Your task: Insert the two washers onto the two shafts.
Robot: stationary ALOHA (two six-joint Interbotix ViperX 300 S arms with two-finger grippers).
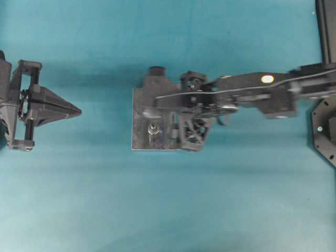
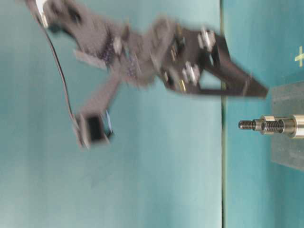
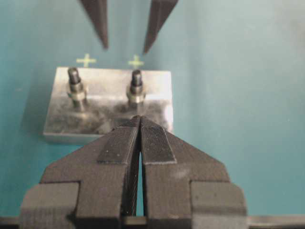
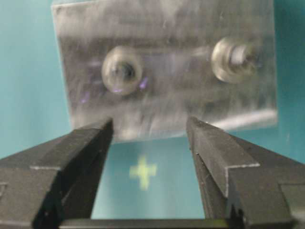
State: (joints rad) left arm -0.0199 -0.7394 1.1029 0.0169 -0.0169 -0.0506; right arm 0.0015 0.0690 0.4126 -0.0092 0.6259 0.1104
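Note:
A metal block lies mid-table with two upright threaded shafts. In the right wrist view a flat silver ring that looks like the washer lies round the nearer shaft. The other shaft also carries a ring. My right gripper hangs open above the block's edge, nothing between its fingers. The table-level view shows it blurred above the shaft. My left gripper is shut and empty, pointing at the block from well to the left.
The right arm reaches across and covers the block's far half. Yellow crosses mark the teal table beside the block. Black frame parts stand at the table's right edge.

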